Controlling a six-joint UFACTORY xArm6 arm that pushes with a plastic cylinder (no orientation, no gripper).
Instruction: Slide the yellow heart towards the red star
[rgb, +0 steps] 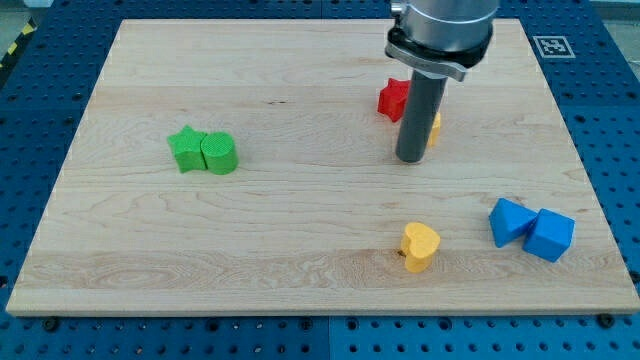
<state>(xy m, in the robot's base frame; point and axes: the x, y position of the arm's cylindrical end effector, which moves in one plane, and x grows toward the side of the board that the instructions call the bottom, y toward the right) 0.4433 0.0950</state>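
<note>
The yellow heart (420, 245) lies near the view's bottom, right of centre. The red star (393, 99) lies toward the view's top, partly hidden behind my rod. My tip (411, 159) rests on the board just below the red star, well above the yellow heart and apart from it. A second yellow block (435, 128) peeks out just right of the rod; its shape is mostly hidden.
A green star (186, 149) and a green block (219, 154) touch each other at the view's left. Two blue blocks (510, 221) (549, 235) sit together at the view's lower right. The wooden board (300, 250) ends at blue perforated table edges.
</note>
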